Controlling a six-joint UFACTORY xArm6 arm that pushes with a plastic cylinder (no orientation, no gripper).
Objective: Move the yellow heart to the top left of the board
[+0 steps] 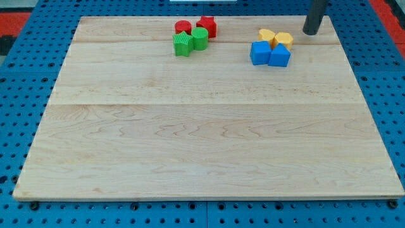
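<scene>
The yellow heart (266,35) sits near the view's top right of the wooden board (202,126), touching a second yellow block (284,40) on its right. Two blue blocks (259,53) (279,56) lie just below the yellow pair. My tip (311,31) is at the view's top right, a short way to the right of the second yellow block, and touches no block.
A cluster of two red blocks (183,27) (207,26) and two green blocks (183,44) (199,38) sits at the view's top centre-left. A blue pegboard (19,95) surrounds the board.
</scene>
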